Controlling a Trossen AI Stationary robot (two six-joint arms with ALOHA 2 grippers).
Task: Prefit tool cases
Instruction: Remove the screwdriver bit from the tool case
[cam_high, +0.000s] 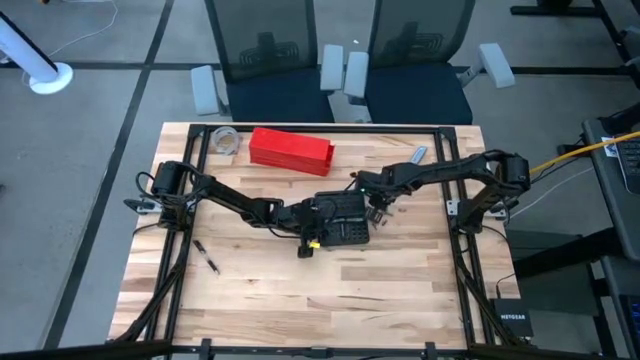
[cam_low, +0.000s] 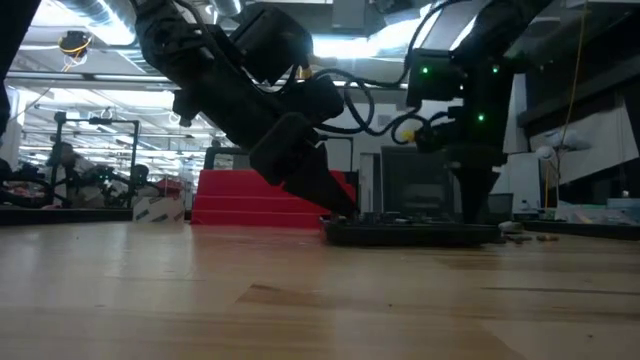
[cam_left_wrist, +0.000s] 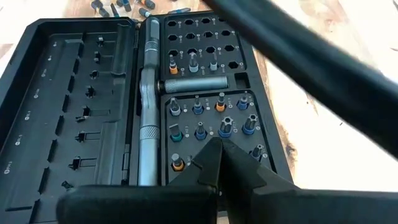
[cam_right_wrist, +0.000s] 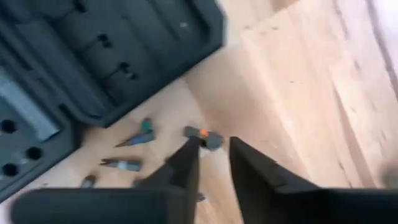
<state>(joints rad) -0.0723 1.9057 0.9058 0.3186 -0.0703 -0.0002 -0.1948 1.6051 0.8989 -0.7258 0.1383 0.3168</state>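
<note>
The black tool case (cam_high: 342, 222) lies open and flat at the table's middle. In the left wrist view one half (cam_left_wrist: 74, 106) holds empty slots. The other half (cam_left_wrist: 211, 68) holds rows of bits, and a silver driver handle (cam_left_wrist: 148, 112) lies along the hinge. My left gripper (cam_left_wrist: 219, 148) is shut, its tips down on the bit half. My right gripper (cam_right_wrist: 214, 148) hangs open, pointing down just off the case's far right corner (cam_right_wrist: 205, 31). It is over loose bits (cam_right_wrist: 134, 140) on the wood, and a bit with an orange band (cam_right_wrist: 203, 134) lies by one fingertip. My left gripper has its shut fingertips (cam_left_wrist: 211, 155) set down among the standing bits in the case's bit half (cam_left_wrist: 227, 127), toward the near edge. The fingers slant down from the table's left (cam_low: 330, 195). The case lies flat on the table.
A longer red box (cam_high: 290, 148) stands at the far side behind the case, with a clear roll (cam_high: 225, 140) to its left. More loose bits lie beyond the case (cam_left_wrist: 118, 6). A small dark piece (cam_high: 206, 258) lies near left. Bare wood spreads along the near side.
</note>
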